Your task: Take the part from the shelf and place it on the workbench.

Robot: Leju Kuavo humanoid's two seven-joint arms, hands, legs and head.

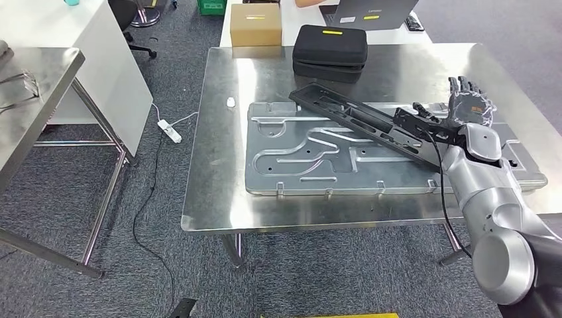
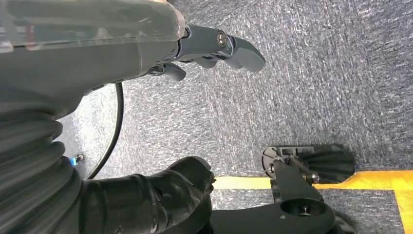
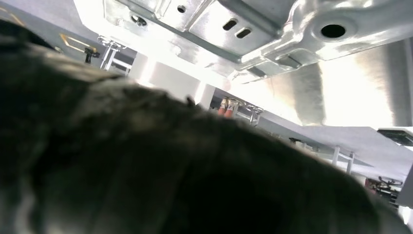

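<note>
part (image 1: pixel 361 119): black, slotted
pressed plate (image 1: pixel 311 159): silver-grey, ribbed grooves
workbench (image 1: pixel 219 192): shiny brushed steel
case (image 1: pixel 330 45): black, yellow label
box (image 1: pixel 256 25): tan cardboard
carpet (image 1: pixel 159 265): grey-blue speckle
right hand (image 1: pixel 469 106): dark grey
floor line (image 2: pixel 370 180): yellow

The workbench (image 1: pixel 219 132) is seen from high on the robot's body, looking forward and down. The carpet (image 2: pixel 302 87) is viewed from the left wrist, pointed at the floor, close behind the left hand (image 2: pixel 195 53). The metal panel (image 3: pixel 272 34) is seen very near from the right wrist, and is shared with the head view.
</note>
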